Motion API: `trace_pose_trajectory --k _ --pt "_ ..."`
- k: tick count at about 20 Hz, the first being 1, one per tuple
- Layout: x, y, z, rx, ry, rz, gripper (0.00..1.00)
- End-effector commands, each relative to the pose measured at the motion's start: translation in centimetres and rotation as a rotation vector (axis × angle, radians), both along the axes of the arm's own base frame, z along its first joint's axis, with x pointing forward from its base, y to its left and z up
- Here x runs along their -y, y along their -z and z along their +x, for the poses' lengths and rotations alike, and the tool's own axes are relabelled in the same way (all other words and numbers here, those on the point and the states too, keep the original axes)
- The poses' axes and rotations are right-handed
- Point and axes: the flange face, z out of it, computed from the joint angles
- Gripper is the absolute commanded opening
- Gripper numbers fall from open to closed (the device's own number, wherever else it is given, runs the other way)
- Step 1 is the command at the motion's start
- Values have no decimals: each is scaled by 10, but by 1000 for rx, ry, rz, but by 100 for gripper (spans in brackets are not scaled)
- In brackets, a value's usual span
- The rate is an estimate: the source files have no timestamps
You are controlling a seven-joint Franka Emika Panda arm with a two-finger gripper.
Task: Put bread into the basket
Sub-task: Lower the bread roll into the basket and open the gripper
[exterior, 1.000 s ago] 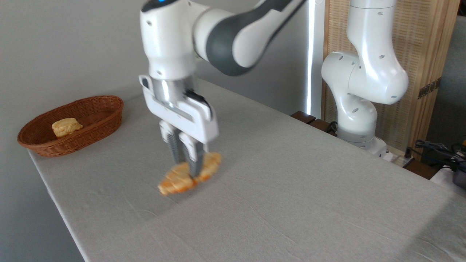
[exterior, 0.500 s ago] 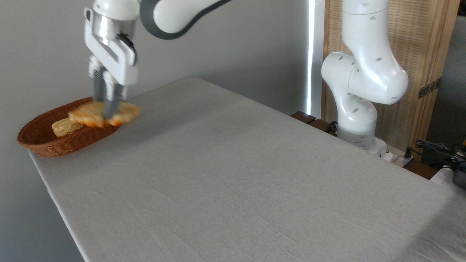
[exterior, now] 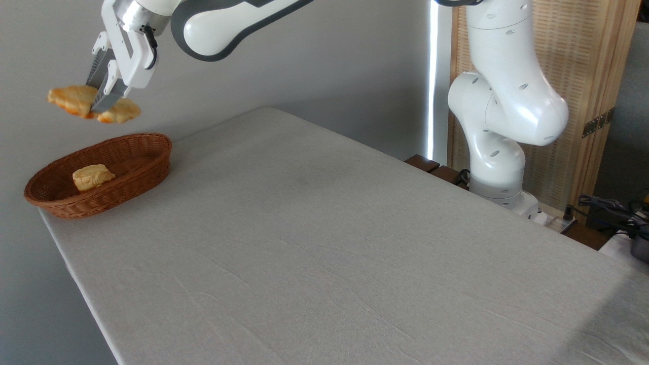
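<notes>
The golden-orange bread (exterior: 71, 100) hangs in the air at the upper left, well above the basket. My gripper (exterior: 101, 103) is shut on its middle, tilted down to the left, with both pointed ends of the loaf sticking out on either side of the fingers. The reddish-brown wicker basket (exterior: 137, 170) stands on the table's far left corner, below and slightly right of the loaf.
A small pale yellow bread chunk (exterior: 92, 176) lies in the basket's left half. The grey table (exterior: 324, 243) drops off at its left edge right beside the basket. The arm's white base (exterior: 499, 152) stands at the right, with cables (exterior: 608, 208) beyond it.
The gripper has carried the bread from low over the table to the right of the basket up and to the left, so it now hangs high above the basket. The basket and chunk have not moved.
</notes>
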Motion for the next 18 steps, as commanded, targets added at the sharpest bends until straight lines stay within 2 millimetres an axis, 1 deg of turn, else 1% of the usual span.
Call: trace_pose_trajectory --k 1,3,5,7,11,12,13,16,18 --pt "42 17 -11 58 44 1 54" --pt "60 35 -19 80 66 48 52" --pt "68 50 -18 108 72 97 50" --pt "86 64 -25 135 98 132 49" --pt "93 86 -20 165 101 178 48" --pt "101 91 -27 166 119 184 51" --pt "104 96 -27 166 125 190 53" --pt "106 105 -26 173 139 207 53" --pt "112 112 -29 171 154 216 54"
